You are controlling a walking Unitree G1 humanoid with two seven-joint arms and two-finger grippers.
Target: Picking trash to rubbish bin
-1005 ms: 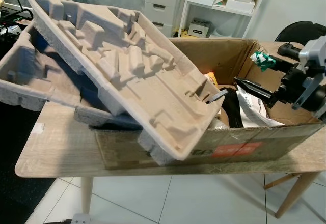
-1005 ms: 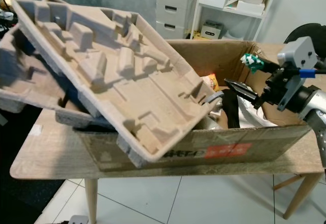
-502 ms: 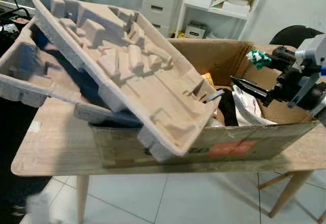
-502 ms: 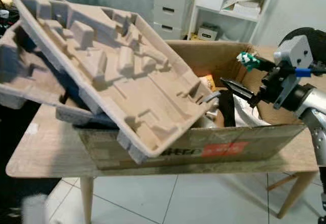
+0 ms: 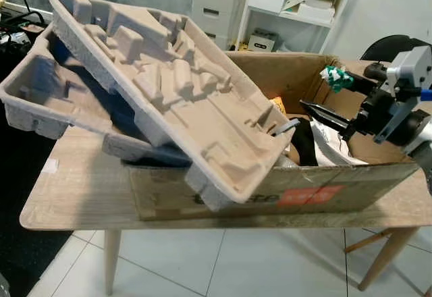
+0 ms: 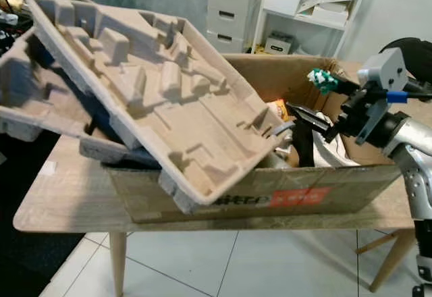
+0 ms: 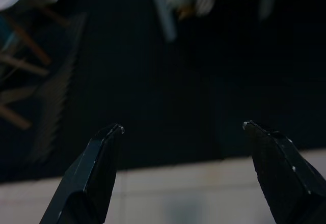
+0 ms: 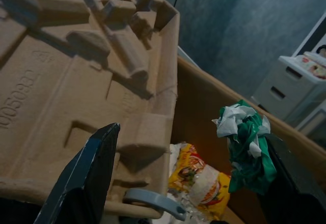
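An open cardboard box point(image 5: 304, 196) of trash lies on a wooden table point(image 5: 81, 189). My right gripper point(image 5: 320, 91) reaches over its right end and is open, fingers wide apart. A crumpled green and white scrap point(image 5: 335, 79) clings at the tip of its upper finger; in the right wrist view the scrap point(image 8: 243, 142) hangs beside that finger. A large moulded pulp tray point(image 5: 175, 94) leans across the box's left half, over a second pulp tray point(image 5: 40, 101). My left gripper point(image 7: 182, 127) hangs open above a dark floor.
Inside the box lie a yellow packet point(image 8: 198, 178), a white plastic bag point(image 5: 334, 145), a black item point(image 5: 307, 142) and a grey handle point(image 8: 153, 201). White drawers point(image 5: 219, 0) and shelves stand behind. A black chair point(image 5: 398, 40) is at the far right.
The camera has shifted a little. My right gripper has edged left over the box, still wide apart, with the green scrap at its upper fingertip.
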